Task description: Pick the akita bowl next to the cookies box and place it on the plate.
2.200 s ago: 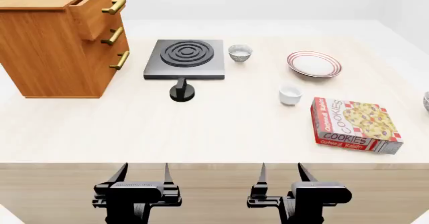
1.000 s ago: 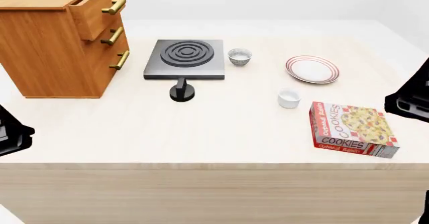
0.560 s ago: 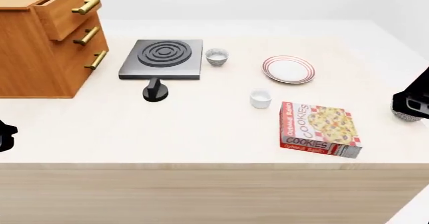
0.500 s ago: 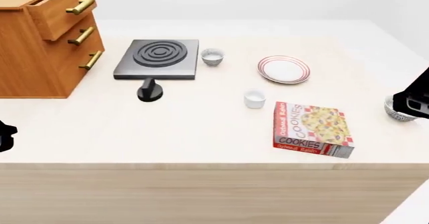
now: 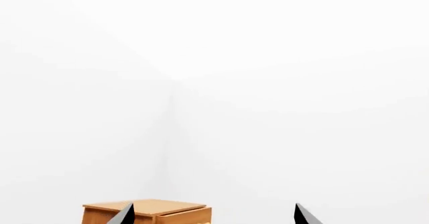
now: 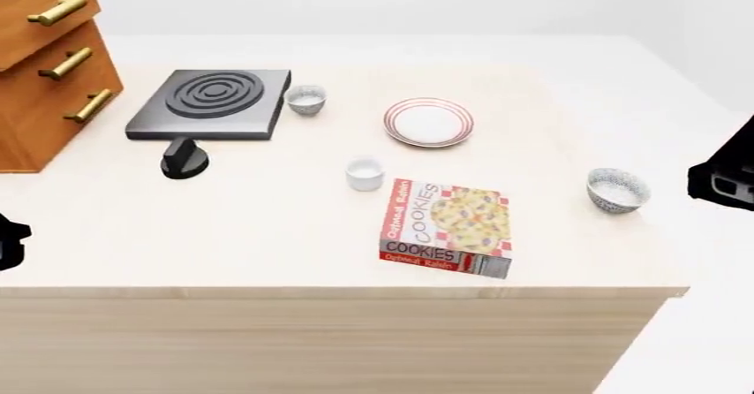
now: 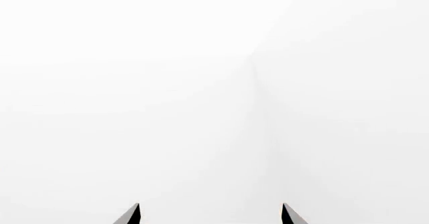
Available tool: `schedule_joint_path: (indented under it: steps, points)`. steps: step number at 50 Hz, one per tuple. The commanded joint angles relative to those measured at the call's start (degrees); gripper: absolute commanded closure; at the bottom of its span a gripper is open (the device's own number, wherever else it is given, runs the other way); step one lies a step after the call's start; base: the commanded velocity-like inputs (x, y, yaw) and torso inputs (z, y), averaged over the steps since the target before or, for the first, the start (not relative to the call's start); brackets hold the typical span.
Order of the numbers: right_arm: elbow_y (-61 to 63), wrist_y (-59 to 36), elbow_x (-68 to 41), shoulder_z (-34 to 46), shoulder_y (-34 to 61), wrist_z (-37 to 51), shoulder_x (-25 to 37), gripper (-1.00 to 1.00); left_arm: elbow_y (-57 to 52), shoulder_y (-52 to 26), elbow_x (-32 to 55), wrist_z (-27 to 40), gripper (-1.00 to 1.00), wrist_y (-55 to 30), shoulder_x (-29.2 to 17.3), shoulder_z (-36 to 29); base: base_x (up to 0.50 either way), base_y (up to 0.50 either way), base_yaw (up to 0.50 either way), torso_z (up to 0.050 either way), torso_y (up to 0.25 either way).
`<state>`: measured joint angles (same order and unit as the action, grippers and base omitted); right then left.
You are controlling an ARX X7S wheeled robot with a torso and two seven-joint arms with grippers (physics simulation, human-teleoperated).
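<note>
The akita bowl (image 6: 617, 189), speckled grey and white, stands upright on the table to the right of the cookies box (image 6: 448, 228). The red-ringed plate (image 6: 429, 122) lies behind the box. A second, similar bowl (image 6: 305, 100) sits beside the stove. My left gripper (image 5: 214, 216) is open, its two tips wide apart, pointing at a white wall above the wooden cabinet (image 5: 147, 211). My right gripper (image 7: 211, 215) is also open with only blank wall beyond it. In the head view only a dark part of each arm shows, at the right edge (image 6: 725, 178) and the left edge (image 6: 10, 239).
A small white cup (image 6: 364, 173) stands left of the box's far end. A black stove plate (image 6: 210, 104) with a knob (image 6: 183, 158) is at the back left, by a wooden drawer cabinet (image 6: 48, 58). The table's right edge (image 6: 666, 261) runs close to the bowl.
The head view has swung right, so everything slid left in it. The bowl right of the cookies box, before half hidden by my right arm, now shows whole.
</note>
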<state>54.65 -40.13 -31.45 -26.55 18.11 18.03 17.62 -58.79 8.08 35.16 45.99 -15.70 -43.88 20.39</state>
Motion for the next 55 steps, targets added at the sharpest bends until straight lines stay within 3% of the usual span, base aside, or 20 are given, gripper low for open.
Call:
schedule_joint_path:
  steps: [1, 36, 55]
  points:
    - [-0.1, 0.3, 0.0, 0.4, -0.2, 0.4, 0.5, -1.0, 0.2, 0.4, 0.1, 1.0, -1.0, 0.9, -1.0, -0.6, 0.0, -0.5, 0.0, 0.0, 0.0]
    - [-0.3, 2.4, 1.7, 2.7, -1.2, 1.1, 2.1, -1.0, 0.7, 0.9, 0.7, 3.0, -1.0, 2.7, -3.1, -1.7, 0.0, -0.08, 0.0, 0.0, 0.0]
    - [-0.6, 2.8, 0.4, 2.4, -1.4, 1.5, 2.4, -1.0, 1.2, 1.6, 0.4, 3.3, -1.0, 3.9, -3.5, -2.1, 0.48, -0.02, 0.0, 0.0, 0.0]
